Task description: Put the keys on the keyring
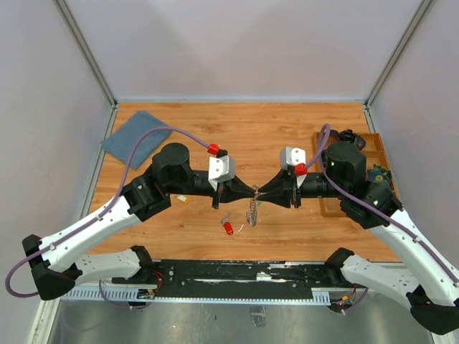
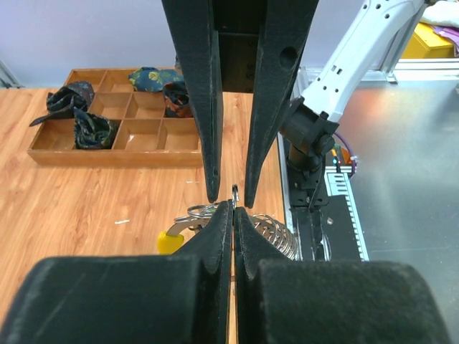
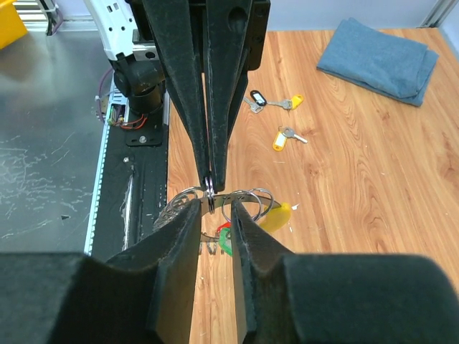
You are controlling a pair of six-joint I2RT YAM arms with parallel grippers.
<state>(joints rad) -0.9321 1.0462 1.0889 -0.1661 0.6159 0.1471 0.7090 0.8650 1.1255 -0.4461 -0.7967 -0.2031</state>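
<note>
Wooden table (image 1: 301, 129) bears both arms, tips meeting at its centre; left gripper (image 2: 231, 206) is pinched tight on the keyring (image 1: 252, 211) wire; right gripper (image 3: 214, 209) straddles that wire, jaws slightly apart. Loose keys (image 3: 285, 136) lie on the wood nearby, apart from the ring.

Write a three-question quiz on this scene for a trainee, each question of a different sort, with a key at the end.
1. True or false: the left pincer is shut on the wire of the keyring.
2. In the top view, where on the table does the blue cloth lie? A) far left corner B) near right corner C) dead centre
3. Fill in: the loose key lying just below the keyring in the top view has a ___ head.
Key: 1 true; 2 A; 3 red.
</note>
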